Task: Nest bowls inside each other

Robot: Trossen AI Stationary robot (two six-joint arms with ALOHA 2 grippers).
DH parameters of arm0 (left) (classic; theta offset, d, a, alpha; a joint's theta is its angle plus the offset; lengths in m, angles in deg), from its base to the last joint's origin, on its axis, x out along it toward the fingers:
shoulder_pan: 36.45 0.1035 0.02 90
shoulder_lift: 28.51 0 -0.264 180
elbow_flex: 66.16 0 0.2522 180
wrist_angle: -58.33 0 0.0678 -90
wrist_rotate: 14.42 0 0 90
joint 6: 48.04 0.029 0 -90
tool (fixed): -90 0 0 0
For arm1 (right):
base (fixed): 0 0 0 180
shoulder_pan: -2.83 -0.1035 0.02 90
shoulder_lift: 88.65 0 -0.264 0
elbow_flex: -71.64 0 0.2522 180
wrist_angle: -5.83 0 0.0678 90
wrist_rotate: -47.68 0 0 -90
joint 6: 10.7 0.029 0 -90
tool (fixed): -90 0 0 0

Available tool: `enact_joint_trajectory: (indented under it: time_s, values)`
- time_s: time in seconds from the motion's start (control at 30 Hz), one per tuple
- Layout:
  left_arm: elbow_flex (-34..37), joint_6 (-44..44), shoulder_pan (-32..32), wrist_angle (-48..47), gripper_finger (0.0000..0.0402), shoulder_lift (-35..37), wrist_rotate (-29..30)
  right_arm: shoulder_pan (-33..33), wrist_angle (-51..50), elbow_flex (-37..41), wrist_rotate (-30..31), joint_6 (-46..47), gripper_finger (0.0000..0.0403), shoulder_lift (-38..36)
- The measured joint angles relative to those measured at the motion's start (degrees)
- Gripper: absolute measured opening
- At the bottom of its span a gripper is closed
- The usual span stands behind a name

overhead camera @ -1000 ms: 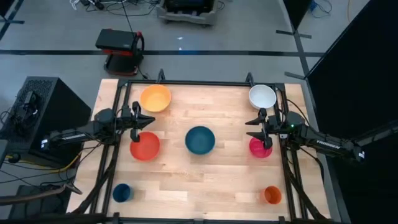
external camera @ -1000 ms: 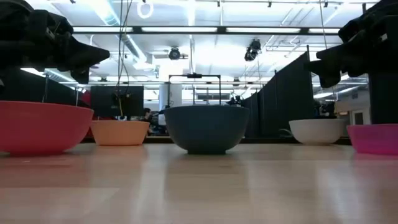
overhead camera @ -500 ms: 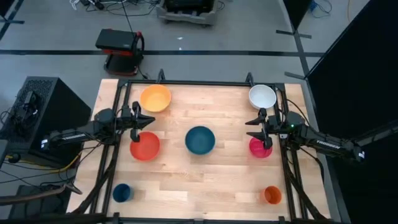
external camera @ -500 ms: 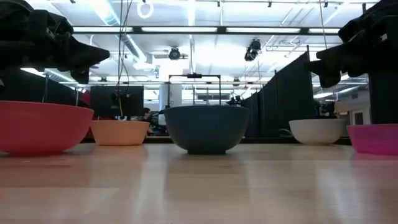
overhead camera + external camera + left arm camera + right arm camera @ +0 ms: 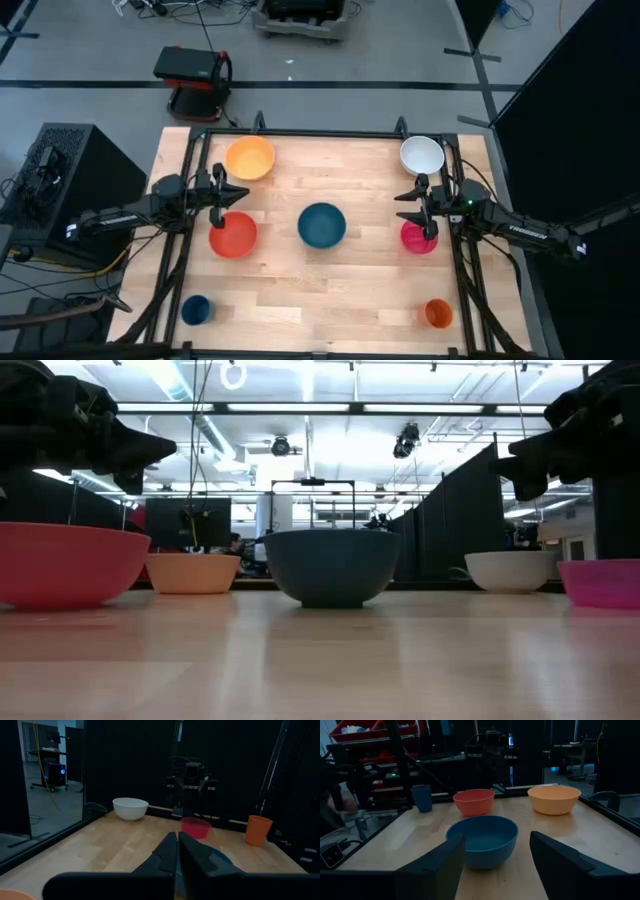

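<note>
At the bottom of the overhead frame, two cups stand on the wooden table [image 5: 330, 285]: a dark blue cup [image 5: 195, 309] at lower left and an orange cup [image 5: 438, 313] at lower right. Mid-frame, three bowls lie in a row, each apart from the others: the red-orange bowl [image 5: 233, 234] at left, the dark teal bowl [image 5: 322, 225] at centre, the magenta bowl [image 5: 417, 238] at right. The left gripper [image 5: 240, 193], fingers pressed together and holding nothing, hovers just above the red-orange bowl's far rim. The right gripper [image 5: 404, 207], fingers half open and empty, hovers at the magenta bowl's inner edge, pointing toward frame centre. Toward the top of the table, the yellow-orange bowl [image 5: 249, 158] sits at upper left and the white bowl [image 5: 422, 154] at upper right. All five bowls stand upright and separate; none is nested. Beyond the table, a red-and-black case [image 5: 192, 69] rests on the floor at upper left.
</note>
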Motion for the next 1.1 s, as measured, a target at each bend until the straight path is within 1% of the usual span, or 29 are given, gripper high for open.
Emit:
enact_joint_trajectory:
  time_s: [0.4, 0.97, 1.1]
  values:
    - [-0.02, 0.0, 0.0, 0.0, 0.0003, 0.0, 0.0, 0.01, 0.02, 0.0, 0.07, -0.07, 0.0213, 0.02]
    - [0.0, 0.0, 0.0, 0.0, 0.0004, 0.0, 0.0, 0.01, 0.04, -0.01, 3.51, -3.2, 0.0213, 0.0]
    - [0.0, 0.0, -0.01, 0.0, 0.0007, 0.0, -0.01, -0.01, 0.04, 0.0, 3.48, -3.15, 0.0213, 0.01]
